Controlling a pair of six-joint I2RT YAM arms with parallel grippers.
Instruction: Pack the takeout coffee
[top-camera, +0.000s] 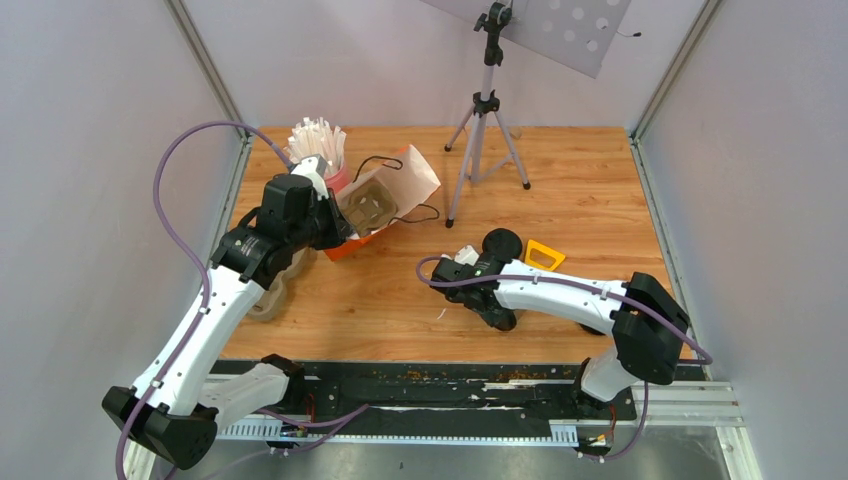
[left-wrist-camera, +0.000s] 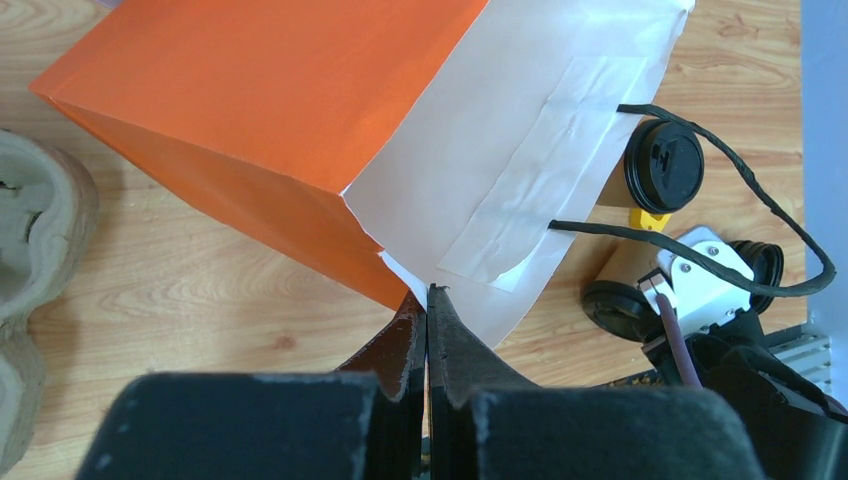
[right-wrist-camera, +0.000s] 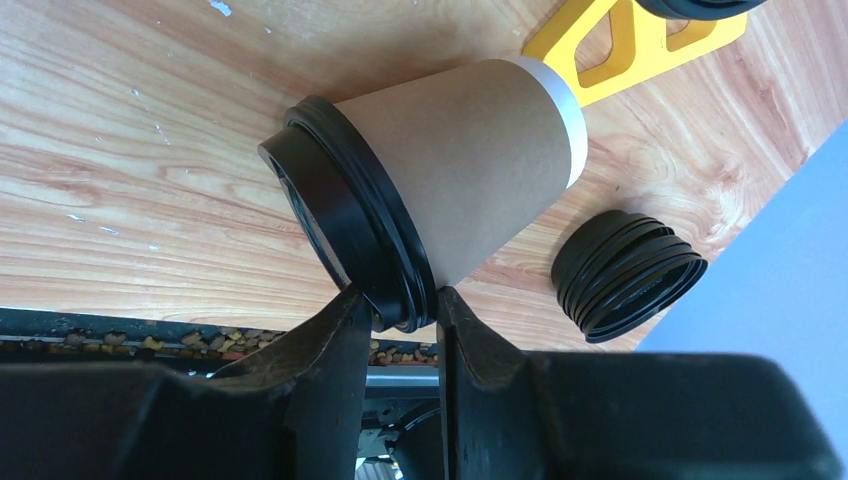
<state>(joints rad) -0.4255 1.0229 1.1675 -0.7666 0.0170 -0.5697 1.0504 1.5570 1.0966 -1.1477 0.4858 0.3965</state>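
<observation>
Right pincer (right-wrist-camera: 400, 310) pinches the black lid (right-wrist-camera: 335, 210) rim of the takeout coffee (right-wrist-camera: 470, 170), a kraft-brown cup lying on its side just ahead. Beyond the cup sits a yellow frame (right-wrist-camera: 620, 40), and stacked black lids (right-wrist-camera: 625, 275) lie to the right. Left pincer (left-wrist-camera: 428, 300) is pressed together on the lip of the orange bag (left-wrist-camera: 260, 110).

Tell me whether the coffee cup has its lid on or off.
On. The black lid caps the wide end of the coffee cup, and the right claw pinches its rim.

cup (right-wrist-camera: 470, 170) beside lid stack (right-wrist-camera: 625, 275), bag (left-wrist-camera: 250, 110) well left
</observation>
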